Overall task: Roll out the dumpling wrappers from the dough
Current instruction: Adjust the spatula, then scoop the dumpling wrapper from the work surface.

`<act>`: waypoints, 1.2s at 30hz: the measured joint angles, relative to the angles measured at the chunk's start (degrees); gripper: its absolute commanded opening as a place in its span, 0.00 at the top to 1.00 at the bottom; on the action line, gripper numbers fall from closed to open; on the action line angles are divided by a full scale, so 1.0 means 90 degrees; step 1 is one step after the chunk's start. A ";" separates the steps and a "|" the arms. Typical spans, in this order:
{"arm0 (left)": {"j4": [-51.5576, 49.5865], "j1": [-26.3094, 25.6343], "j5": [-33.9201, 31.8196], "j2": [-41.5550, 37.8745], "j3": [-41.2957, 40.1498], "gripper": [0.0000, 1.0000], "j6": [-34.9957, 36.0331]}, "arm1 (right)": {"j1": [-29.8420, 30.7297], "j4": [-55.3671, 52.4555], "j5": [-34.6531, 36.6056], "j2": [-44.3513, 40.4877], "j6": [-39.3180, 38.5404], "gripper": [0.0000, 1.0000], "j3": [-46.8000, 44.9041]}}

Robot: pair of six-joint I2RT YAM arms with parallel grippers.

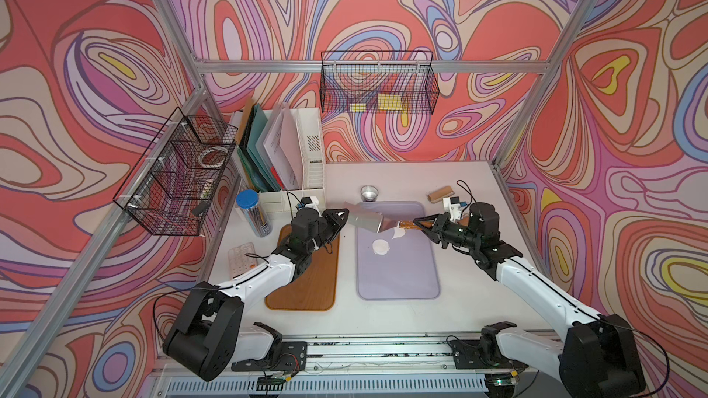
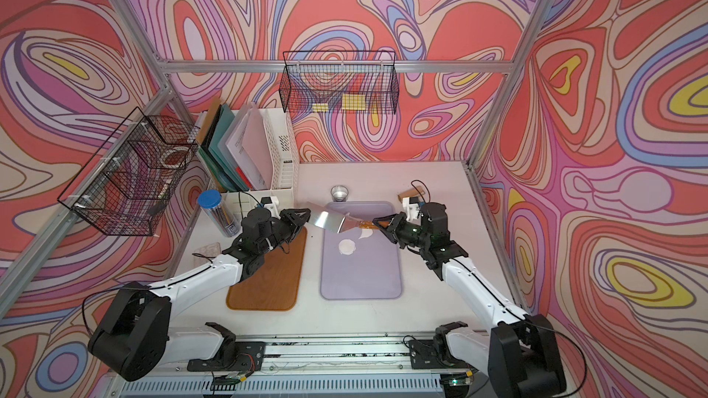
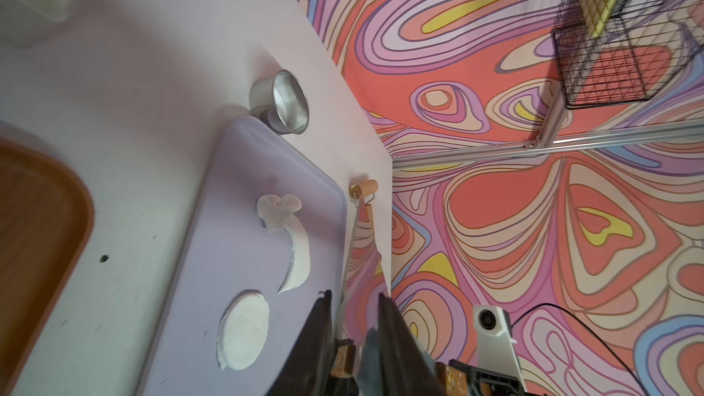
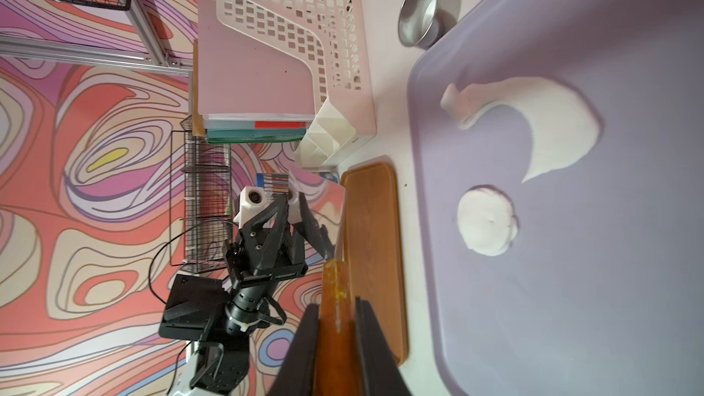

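One round dumpling wrapper (image 1: 381, 246) lies mid-frame on the purple tray (image 1: 398, 281), ragged dough (image 1: 398, 235) just upper right. Above them the right gripper (image 1: 418, 222) clamps the handle of a scraper (image 1: 367, 220); the left gripper (image 1: 346, 213) stands parted around its blade.

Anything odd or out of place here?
A ragged crescent of dough lies beside the round wrapper on the purple tray. The scraper hangs above it, handle in the right tool, blade at the left tool.

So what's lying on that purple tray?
A neat round white wrapper and a ragged curved dough scrap lie on the purple tray. In both top views, the shiny scraper held over it hides part of the scrap.
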 measured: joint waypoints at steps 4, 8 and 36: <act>-0.1494 -0.0017 -0.0153 -0.0046 0.0563 0.43 0.1103 | -0.1076 -0.2302 0.0080 0.0015 -0.1732 1.00 0.0964; -0.2628 -0.0282 -0.0287 0.0041 0.0867 0.39 0.2125 | -0.1438 -0.3864 0.0554 -0.0158 -0.2849 1.00 0.1433; -0.4143 -0.1066 0.0129 0.2956 0.2516 0.33 0.3631 | -0.1523 -0.4367 0.0648 0.0857 -0.4068 1.00 0.1345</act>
